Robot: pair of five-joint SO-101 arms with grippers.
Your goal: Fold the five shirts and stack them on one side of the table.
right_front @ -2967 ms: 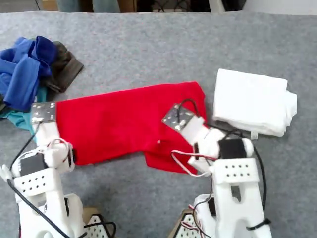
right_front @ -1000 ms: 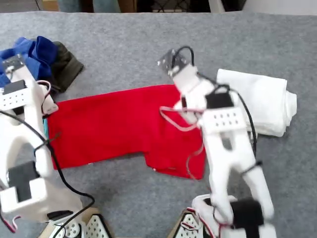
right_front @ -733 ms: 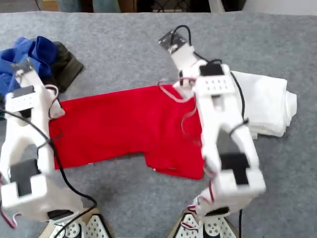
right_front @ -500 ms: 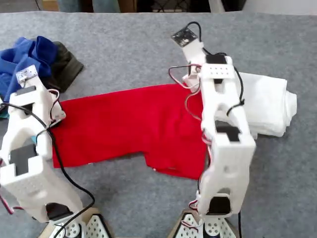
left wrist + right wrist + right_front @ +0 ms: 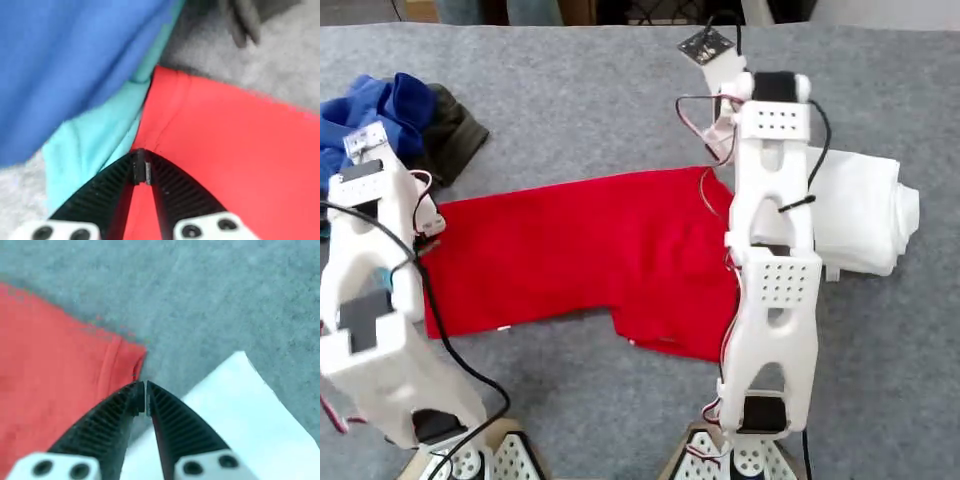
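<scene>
Bare table [image 5: 590, 90] is lying open past the far edge of the red shirt [image 5: 550, 250]. A folded white shirt [image 5: 860, 205] is crowding its right end, crumpled shirts [image 5: 380, 125] its left; the left arm [image 5: 370, 290] and right arm [image 5: 775, 260] are standing over both ends.

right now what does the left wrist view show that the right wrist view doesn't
Only the left wrist view: a crumpled blue shirt, a teal shirt next to it and a dark cloth. Only the right wrist view: the folded white shirt. Both: an edge of the flat red shirt, the grey felt table, and a shut gripper, the left gripper in one, the right gripper in the other.
</scene>
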